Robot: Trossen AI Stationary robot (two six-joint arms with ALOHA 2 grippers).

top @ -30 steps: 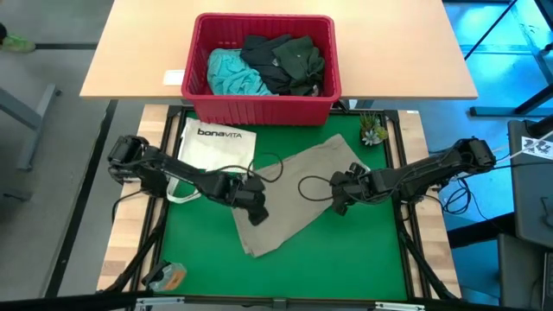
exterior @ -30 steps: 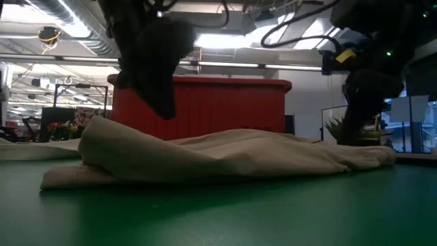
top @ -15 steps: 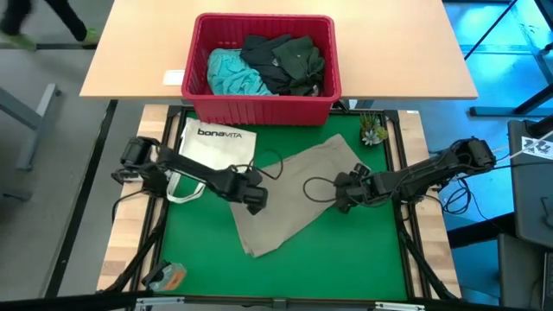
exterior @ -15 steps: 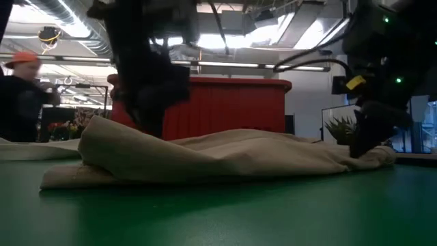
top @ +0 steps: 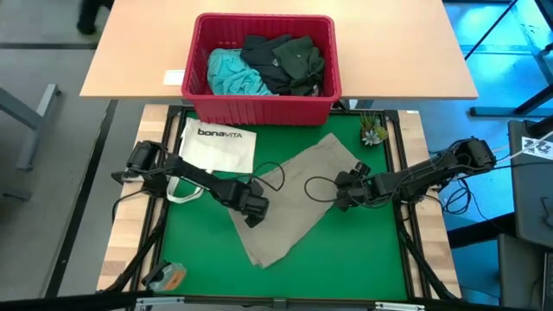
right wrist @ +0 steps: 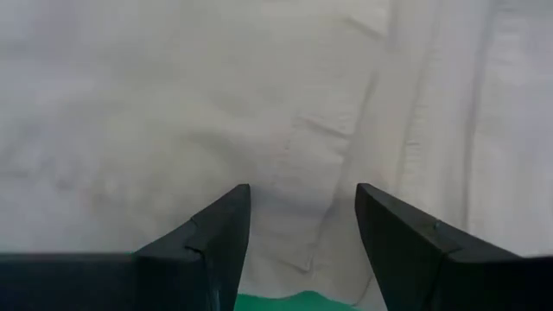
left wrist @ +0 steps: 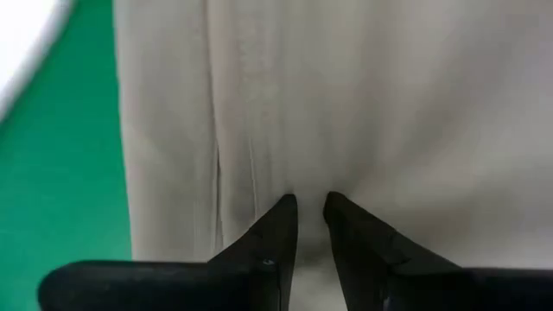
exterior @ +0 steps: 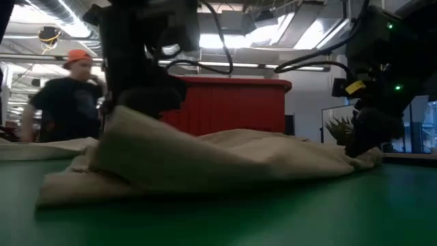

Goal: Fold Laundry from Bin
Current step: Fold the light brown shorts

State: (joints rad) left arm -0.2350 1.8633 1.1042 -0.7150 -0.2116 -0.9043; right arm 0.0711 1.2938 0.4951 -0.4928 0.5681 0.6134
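Note:
A khaki-tan garment lies spread on the green mat; it also shows in the low view. My left gripper is at its left part, shut on the cloth. My right gripper is open, low over the garment's right edge; I cannot tell whether its fingertips touch the cloth. The red bin stands at the far side and holds a turquoise garment and dark garments. My left gripper pinches a raised fold of the khaki garment between its two fingers, at the garment's left part. The fingers come slanting down from the table's left. That part is lifted off the mat while the remainder lies flat.
A white "bonaVITA" tote bag lies on the mat's far left, beside my left arm. A small plant stands at the far right corner. A small orange object lies near the front left. A person moves beyond the table.
My left gripper has gone a little toward the far edge and then back toward the near edge, drawing the garment's left part up and nearer; the near corner has slid toward the near edge. My right gripper has come down onto the garment's right end.

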